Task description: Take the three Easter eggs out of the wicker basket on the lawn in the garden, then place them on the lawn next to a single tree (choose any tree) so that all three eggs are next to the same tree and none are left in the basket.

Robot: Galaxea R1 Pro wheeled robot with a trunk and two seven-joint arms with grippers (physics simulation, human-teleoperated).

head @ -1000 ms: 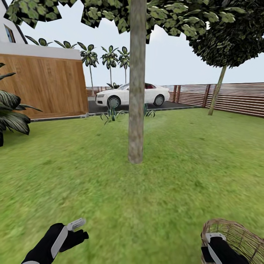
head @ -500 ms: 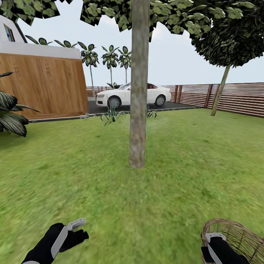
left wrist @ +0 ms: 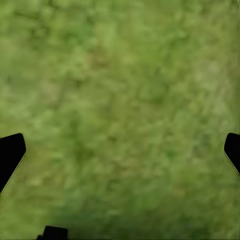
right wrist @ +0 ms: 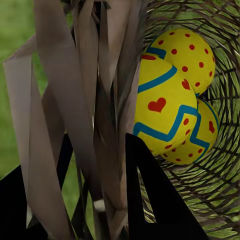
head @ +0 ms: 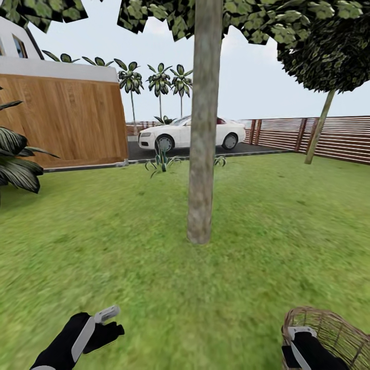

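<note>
Item, far left: broad-leaved shrub before the wooden fence, white house above it.

Item, lower left: left gripper, hovering over bare lawn; in its wrist view the two fingertips sit wide apart with nothing between them.

Item, centre: the tree, thick mottled trunk, standing just ahead; white car on the driveway behind. No badge, plate or lettering legible anywhere.

Item, lower right: wicker basket, carried off the grass; right gripper clamped narrow on its woven rim, per the right wrist view.

Item, inside basket: three Easter eggs, yellow, touching one another.

Progress: no egg yet removed; basket is near the chosen tree. All three placements remain.
</note>
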